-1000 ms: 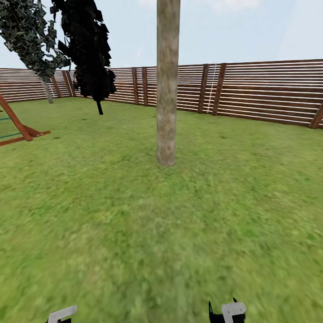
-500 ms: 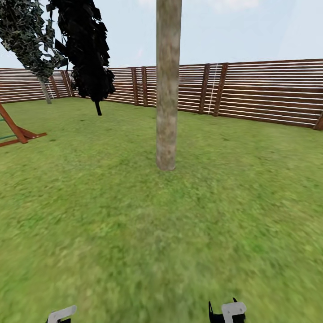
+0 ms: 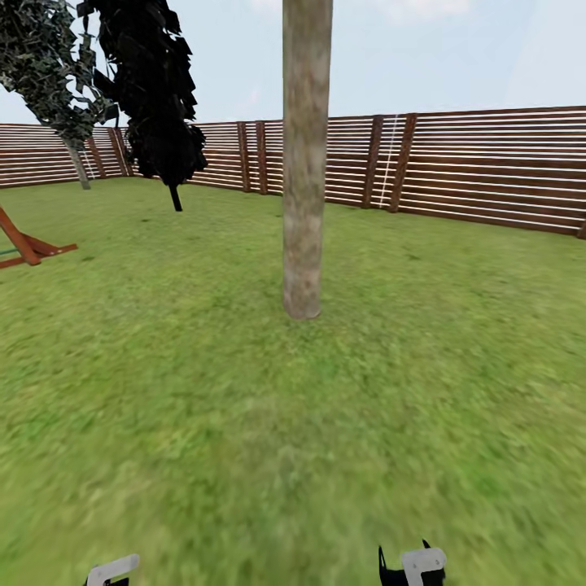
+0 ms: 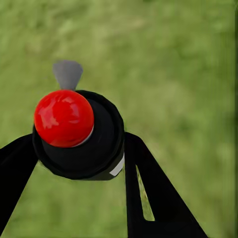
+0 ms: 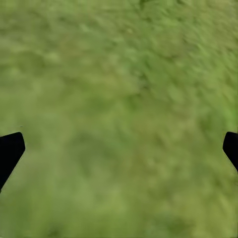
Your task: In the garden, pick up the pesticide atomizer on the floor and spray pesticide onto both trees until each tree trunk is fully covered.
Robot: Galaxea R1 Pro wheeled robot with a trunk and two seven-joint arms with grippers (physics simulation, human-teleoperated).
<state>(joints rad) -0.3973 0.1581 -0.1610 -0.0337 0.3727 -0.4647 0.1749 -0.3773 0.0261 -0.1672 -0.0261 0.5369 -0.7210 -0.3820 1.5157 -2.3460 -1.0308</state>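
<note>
Standing tall and dead ahead in the head view was the thick, straight grey-brown tree trunk (image 3: 306, 155), its base planted in the green grass lawn (image 3: 244, 407) and its top running out past the upper edge. Behind it ran the brown horizontal-slat wooden fence (image 3: 488, 167), closing off the back of the garden. Off to the left, a narrow black cypress (image 3: 155, 89) rose in front of that fence, with a dark green leafy tree (image 3: 49, 69) on a thin pale stem just beside it, and an orange-brown wooden frame (image 3: 28, 244) poked in at the left edge.

Down low, the left gripper (image 4: 74, 163) had its black jaws pressed against either side of the slim dark pesticide atomizer (image 4: 79, 134), pinching it; seen from above, the sprayer showed a round black body, a glossy red ball on top and a small grey nozzle tab sticking out. Grass lay blurred beneath it.

Over on the other side, the right gripper (image 5: 119, 148) had its jaws spread wide, the two black fingertips (image 5: 10, 151) sitting at opposite edges of the right wrist view with bare grass between them.
</note>
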